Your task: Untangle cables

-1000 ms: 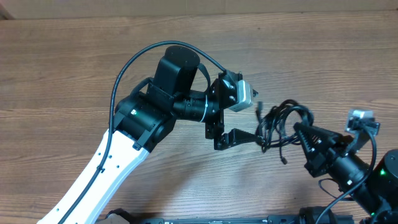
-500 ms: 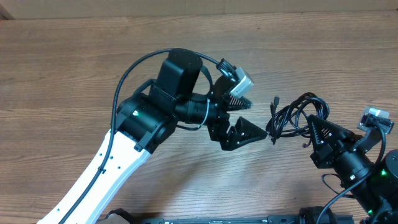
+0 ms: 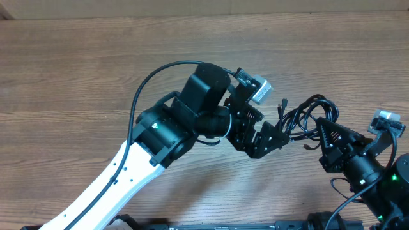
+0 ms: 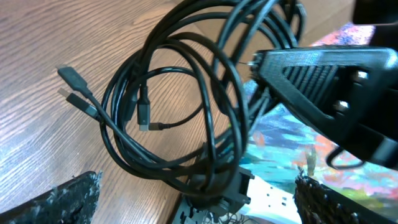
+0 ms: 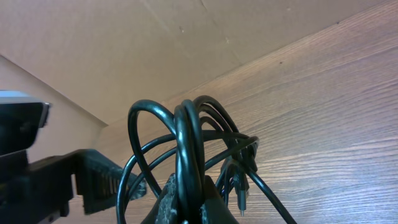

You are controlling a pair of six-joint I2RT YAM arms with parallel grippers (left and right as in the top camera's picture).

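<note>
Wood-grain worktop point(image 3: 77, 76) fills the overhead view, with a plain brown board point(image 5: 124, 37) standing behind it in the right wrist view. From the lower left, the white-and-black left arm point(image 3: 160, 128) reaches diagonally toward the middle. A thick black lead point(image 3: 153, 83) arches over its joints, and a small grey camera point(image 3: 261, 89) sits on its wrist.

At its end we see the left pincer point(image 3: 271, 126) spread as wide as it goes and holding nothing. Its ribbed fingers point(image 4: 62, 202) frame the lower corners of the left wrist view. The cables point(image 3: 305, 118) hang just ahead of it, right of centre above the worktop. They are a knot of thin black cords wound in overlapping loops. We cannot tell whether the open fingers touch them.

Two small plug ends point(image 4: 73, 78) stick out side by side on the left of the coil, and a third point(image 4: 143, 115) dangles inside the loops. Behind the cords a brightly coloured printed patch point(image 4: 298, 149) shows; we cannot make out what it is.

Farther right, the right pincer point(image 3: 321, 128) is clamped tight on the cables, several loops pinched together between its closed fingers. In the right wrist view the coils rise up from that grip. The black right arm point(image 3: 364, 172), with its own wrist camera point(image 3: 386, 120), runs off toward the lower right corner.
</note>
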